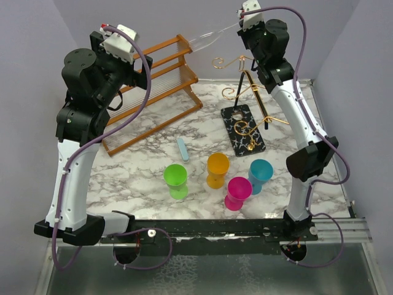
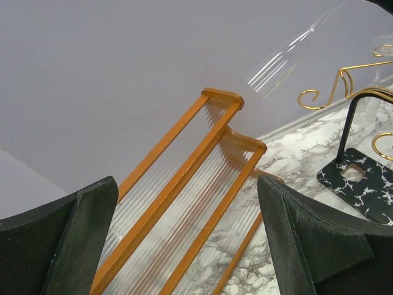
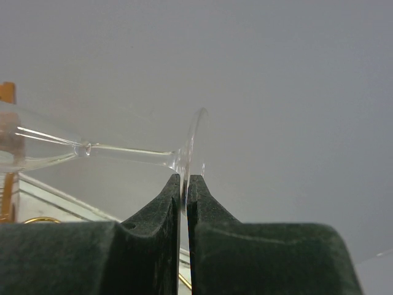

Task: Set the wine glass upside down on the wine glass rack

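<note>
Right gripper is clamped on the edge of the wine glass foot only, a thin pinch on the disc. The glass hangs near horizontal, high in the air, bowl pointing left, clear of the wine glass rack below it. Left gripper is wide open and empty, facing the wooden shelf rack.

Risks:
- The foot may pivot or slip in that narrow pinch during inversion.
- The bowl may strike the gold wire arms if the stem misses its slot.
</note>
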Robot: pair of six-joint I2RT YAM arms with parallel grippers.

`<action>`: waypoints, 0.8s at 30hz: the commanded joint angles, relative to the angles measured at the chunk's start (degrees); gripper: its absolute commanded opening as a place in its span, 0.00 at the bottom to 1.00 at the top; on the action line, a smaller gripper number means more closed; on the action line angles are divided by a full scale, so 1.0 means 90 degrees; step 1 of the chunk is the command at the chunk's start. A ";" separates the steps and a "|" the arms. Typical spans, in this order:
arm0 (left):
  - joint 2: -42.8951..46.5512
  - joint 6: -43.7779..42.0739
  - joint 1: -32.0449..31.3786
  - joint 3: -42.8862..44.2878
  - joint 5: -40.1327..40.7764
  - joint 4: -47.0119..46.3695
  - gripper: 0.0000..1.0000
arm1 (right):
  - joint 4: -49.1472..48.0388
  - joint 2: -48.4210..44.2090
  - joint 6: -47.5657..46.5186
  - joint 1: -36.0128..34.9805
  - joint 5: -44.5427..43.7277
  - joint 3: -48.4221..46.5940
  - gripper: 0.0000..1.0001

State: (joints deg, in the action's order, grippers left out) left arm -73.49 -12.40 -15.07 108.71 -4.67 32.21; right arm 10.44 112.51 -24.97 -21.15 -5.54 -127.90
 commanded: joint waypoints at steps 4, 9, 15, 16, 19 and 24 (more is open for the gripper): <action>-0.0109 -0.0026 0.0014 0.0021 -0.0081 -0.0115 0.99 | -0.0764 0.0256 -0.0923 -0.0053 -0.1262 -0.0235 0.02; -0.0130 0.0007 0.0017 -0.0012 -0.0123 -0.0119 0.99 | -0.0886 0.0370 -0.1316 -0.0053 -0.1441 -0.0218 0.02; -0.0125 0.0019 0.0015 -0.0037 -0.0166 -0.0105 0.99 | -0.1233 0.0369 -0.2260 -0.0062 -0.1324 0.0215 0.02; -0.0124 0.0013 0.0014 -0.0037 -0.0180 -0.0105 0.99 | -0.1260 0.0354 -0.2396 -0.0061 -0.1255 0.0298 0.02; -0.0115 0.0011 0.0015 -0.0057 -0.0208 -0.0094 0.99 | -0.1185 0.0341 -0.2593 -0.0072 -0.1116 0.0381 0.02; -0.0102 0.0034 0.0014 -0.0110 -0.0276 -0.0102 0.99 | -0.1130 0.0326 -0.2997 -0.0106 -0.0939 0.0519 0.02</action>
State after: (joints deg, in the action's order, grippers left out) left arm -74.72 -12.40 -15.07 108.12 -5.37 32.21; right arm 3.16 115.50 -47.16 -21.43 -15.79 -123.59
